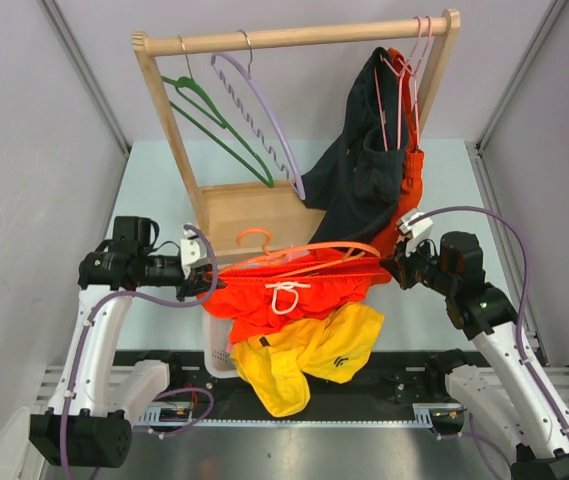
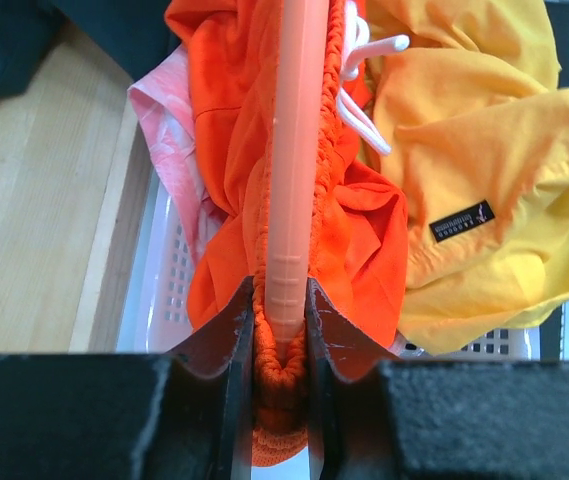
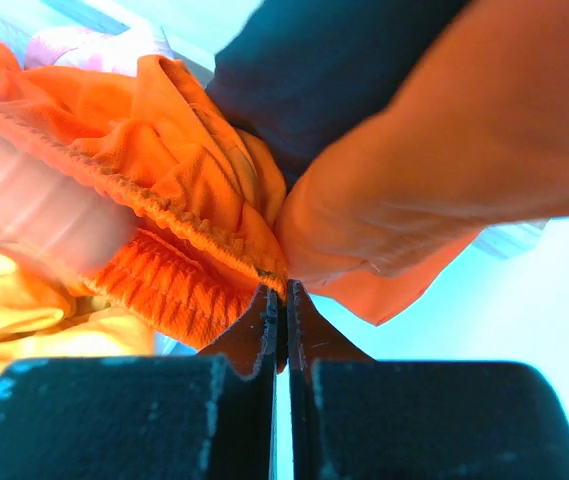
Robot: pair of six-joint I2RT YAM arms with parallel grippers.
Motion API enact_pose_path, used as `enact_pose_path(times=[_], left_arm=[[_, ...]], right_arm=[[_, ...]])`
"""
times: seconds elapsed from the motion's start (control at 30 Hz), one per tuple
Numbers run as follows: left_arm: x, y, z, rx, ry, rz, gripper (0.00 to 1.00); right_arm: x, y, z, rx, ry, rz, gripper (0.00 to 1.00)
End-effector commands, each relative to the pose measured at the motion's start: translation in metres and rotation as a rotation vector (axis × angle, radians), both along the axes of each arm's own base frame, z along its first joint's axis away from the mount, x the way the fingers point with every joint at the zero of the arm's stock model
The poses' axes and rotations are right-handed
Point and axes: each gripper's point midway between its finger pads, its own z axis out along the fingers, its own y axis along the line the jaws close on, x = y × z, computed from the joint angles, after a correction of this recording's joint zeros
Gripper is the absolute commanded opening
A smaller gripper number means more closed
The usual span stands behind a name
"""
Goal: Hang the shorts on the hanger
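The bright orange shorts (image 1: 254, 300) with a white drawstring (image 1: 286, 295) hang stretched between my two grippers, above a basket. The thin orange hanger (image 1: 309, 258) lies along the waistband, its hook (image 1: 254, 238) pointing up at the left. My left gripper (image 1: 207, 278) is shut on the hanger's end (image 2: 294, 150) with the bunched waistband (image 2: 280, 400) between the jaws (image 2: 280, 310). My right gripper (image 1: 392, 265) is shut on the other waistband edge (image 3: 184, 200), jaws nearly touching (image 3: 284, 300). The hanger's right end is in view at the waistband opening.
Yellow shorts (image 1: 309, 355) with a dark logo spill over a white basket (image 1: 219, 350) below. Behind stands a wooden rack (image 1: 294, 38) with a green hanger (image 1: 209, 120), a lilac wavy hanger (image 1: 259, 120), a dark garment (image 1: 364, 170) and a red-orange garment (image 1: 411, 185).
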Motion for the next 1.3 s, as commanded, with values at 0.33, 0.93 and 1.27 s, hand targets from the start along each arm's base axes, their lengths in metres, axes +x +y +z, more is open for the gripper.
enact_pose_path(times=[0.33,0.93,1.27], left_arm=[[0.017,0.043,-0.033,0.368,-0.072,0.003,0.00],[0.025,0.000,0.011,0.304,-0.156,0.000,0.00],[0.012,-0.010,0.023,0.241,-0.184,-0.074,0.00]], right_arm=[[0.008,-0.045,0.032,-0.074,-0.030,-0.141,0.00],[-0.008,0.038,0.089,-0.034,-0.084,0.089,0.18],[-0.037,0.065,0.137,0.027,-0.243,0.362,0.68]])
